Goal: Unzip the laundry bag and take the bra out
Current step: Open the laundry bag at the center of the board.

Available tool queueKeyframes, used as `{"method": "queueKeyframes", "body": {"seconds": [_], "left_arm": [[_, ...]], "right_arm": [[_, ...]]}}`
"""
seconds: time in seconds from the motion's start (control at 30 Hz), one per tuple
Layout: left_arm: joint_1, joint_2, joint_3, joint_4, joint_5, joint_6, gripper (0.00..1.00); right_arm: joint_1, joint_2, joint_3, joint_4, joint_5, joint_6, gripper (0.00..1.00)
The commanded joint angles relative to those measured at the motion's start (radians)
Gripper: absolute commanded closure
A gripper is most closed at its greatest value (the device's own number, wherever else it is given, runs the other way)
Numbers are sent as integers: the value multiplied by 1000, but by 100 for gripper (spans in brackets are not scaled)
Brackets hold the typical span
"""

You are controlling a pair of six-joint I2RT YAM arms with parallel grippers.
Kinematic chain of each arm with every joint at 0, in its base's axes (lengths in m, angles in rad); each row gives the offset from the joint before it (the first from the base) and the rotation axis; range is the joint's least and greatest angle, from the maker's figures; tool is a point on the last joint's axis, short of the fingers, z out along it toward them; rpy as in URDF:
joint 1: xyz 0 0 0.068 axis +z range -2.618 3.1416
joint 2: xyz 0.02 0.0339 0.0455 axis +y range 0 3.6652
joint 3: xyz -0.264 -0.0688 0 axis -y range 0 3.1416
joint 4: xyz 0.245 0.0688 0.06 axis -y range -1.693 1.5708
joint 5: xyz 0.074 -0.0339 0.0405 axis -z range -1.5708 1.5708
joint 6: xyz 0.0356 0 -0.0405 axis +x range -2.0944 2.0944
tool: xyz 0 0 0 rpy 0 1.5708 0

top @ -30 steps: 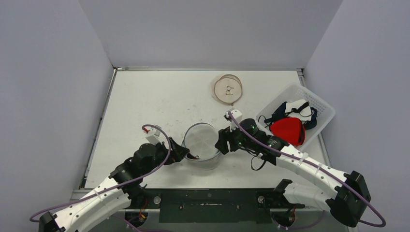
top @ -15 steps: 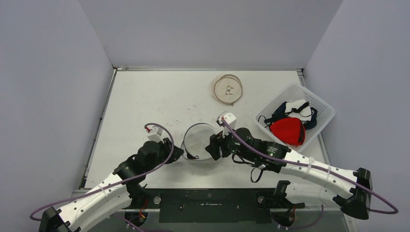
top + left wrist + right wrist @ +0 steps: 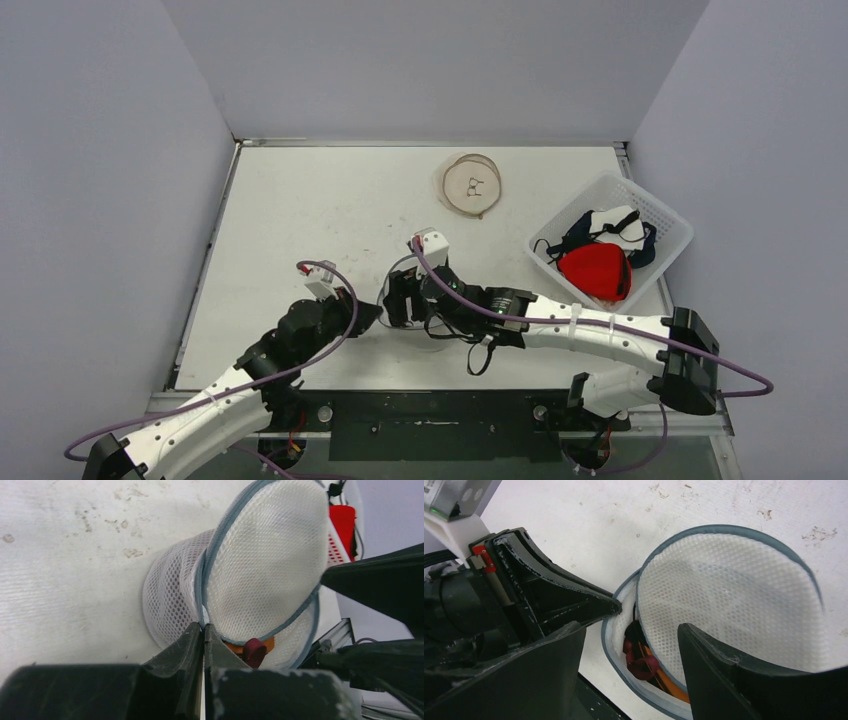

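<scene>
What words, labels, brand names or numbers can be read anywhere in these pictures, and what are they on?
None can be read.
Dark squiggle on the round tan pouch at the far side of the table: too small to tell whether it is writing at all.
Mesh laundry bag: no lettering shows.
White basket: no lettering shows.

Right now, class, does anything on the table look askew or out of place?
The laundry bag has its round lid tilted and gaping along one side, and maroon and orange fabric shows through the gap. The left gripper pinches the bag's zip seam there.
</scene>
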Motion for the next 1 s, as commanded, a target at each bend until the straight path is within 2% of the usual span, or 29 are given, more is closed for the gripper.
{"method": "queueKeyframes", "body": {"seconds": [0.0, 0.17, 0.47, 0.7, 0.97], "left_arm": [[-1, -24, -22, 227, 50, 27, 100], [-14, -12, -33, 288, 63, 38, 100], [-45, 41, -66, 363, 69, 51, 100], [-67, 42, -53, 367, 59, 75, 100], [-77, 40, -54, 361, 53, 82, 100]], "right_arm": [[22, 42, 61, 61, 118, 138, 29], [32, 86, 79, 22, 204, 214, 25], [23, 121, 71, 3, 335, 364, 26], [-28, 174, 87, -4, 304, 402, 33], [-18, 213, 122, -27, 298, 402, 35]]}}
